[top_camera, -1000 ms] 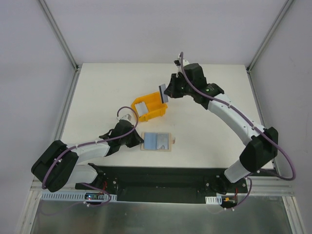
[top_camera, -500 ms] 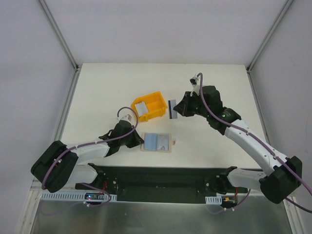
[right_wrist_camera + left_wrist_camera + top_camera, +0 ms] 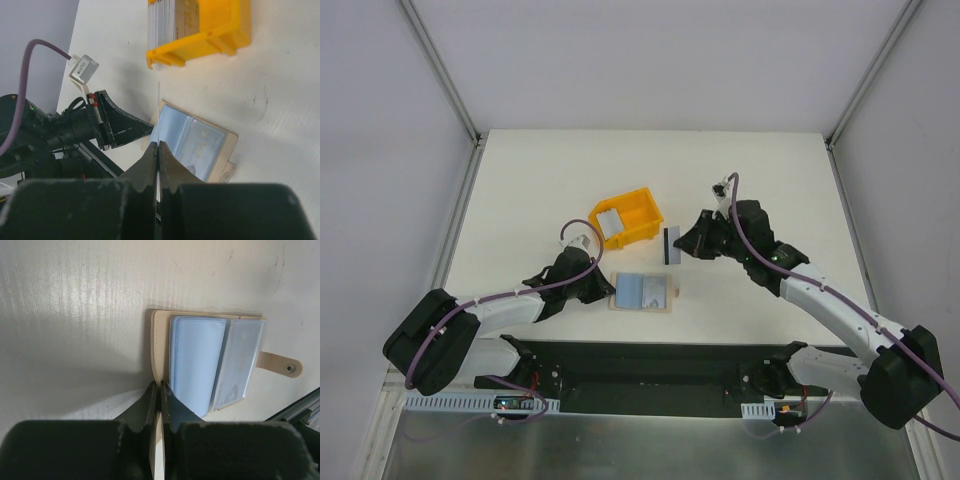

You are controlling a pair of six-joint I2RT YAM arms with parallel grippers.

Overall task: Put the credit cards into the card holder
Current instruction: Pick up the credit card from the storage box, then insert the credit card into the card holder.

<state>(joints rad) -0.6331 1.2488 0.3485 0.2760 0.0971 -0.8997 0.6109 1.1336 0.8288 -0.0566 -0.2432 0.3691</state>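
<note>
I hold a thin silvery-grey card (image 3: 670, 245) clamped in my right end effector (image 3: 679, 245); the beige folding card holder (image 3: 643, 291) lies at 7 o'clock.

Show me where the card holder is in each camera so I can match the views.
Top external: card holder lies open at front centre, nearer than the yellow bin.
Left wrist: centre-right, its edge pinched by the left gripper.
Right wrist: lower centre, below the yellow bin.
Shared landmark: the left gripper at the holder's edge, in all three.
</note>
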